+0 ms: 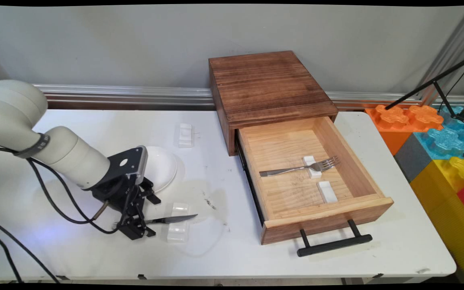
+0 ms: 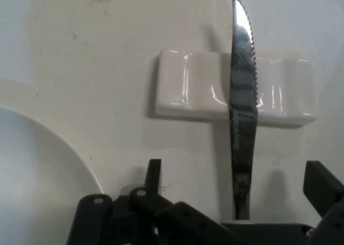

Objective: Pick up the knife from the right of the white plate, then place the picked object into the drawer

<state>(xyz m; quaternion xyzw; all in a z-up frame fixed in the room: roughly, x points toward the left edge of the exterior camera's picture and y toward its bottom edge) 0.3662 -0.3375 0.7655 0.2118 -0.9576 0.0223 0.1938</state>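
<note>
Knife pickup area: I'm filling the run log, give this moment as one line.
gripper: low at knife handle, fingers apart | knife: blade across white rest | plate: beside | drawer: open, fork inside

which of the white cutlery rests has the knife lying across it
The white rest on the table just right of the gripper: the knife lies across it. One rest in the drawer carries the fork; the other two are bare.

Before my matt black end effector (image 2: pixel 231 226) lay a polished metal knife (image 2: pixel 243 110) with a serrated edge, across a glossy white ceramic-looking rest (image 2: pixel 188 92). The white surface (image 1: pixel 95 249) looked smooth but smudged; the drawer (image 1: pixel 296 193) was pale, bare wood.
</note>
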